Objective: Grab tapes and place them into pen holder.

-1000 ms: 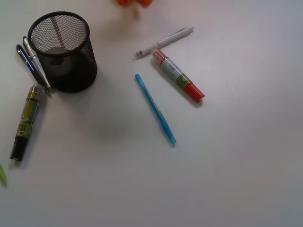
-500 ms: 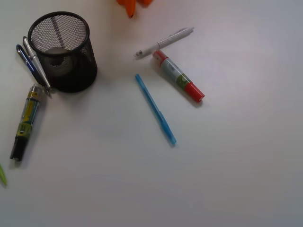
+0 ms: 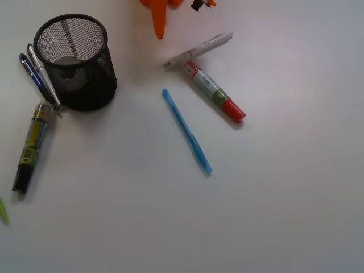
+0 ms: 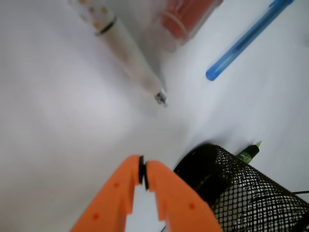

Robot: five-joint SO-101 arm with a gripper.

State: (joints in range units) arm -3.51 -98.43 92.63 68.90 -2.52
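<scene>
The pen holder [image 3: 85, 94], a black wire-mesh cup, stands at the far left of the front view and fills the lower right of the wrist view [image 4: 251, 188]. Inside it, a pale grey roll of tape [image 3: 69, 62] lies at the bottom; I can make out no other tapes, and none lie on the table. My orange gripper [image 3: 160, 34] pokes in from the top edge, right of the holder and near the white pen's tip. Its jaws [image 4: 142, 169] are shut, tips touching, with nothing between them.
A white pen [image 3: 199, 50], a red-capped marker [image 3: 215, 92] and a blue pen [image 3: 186, 131] lie mid-table. Against the holder's left side lean a silver and a blue pen [image 3: 40, 74], with a yellow-green marker [image 3: 31, 145] below them.
The gripper tip has come further down into the front view, towards the white pen. The pen's tip end has shifted slightly.
</scene>
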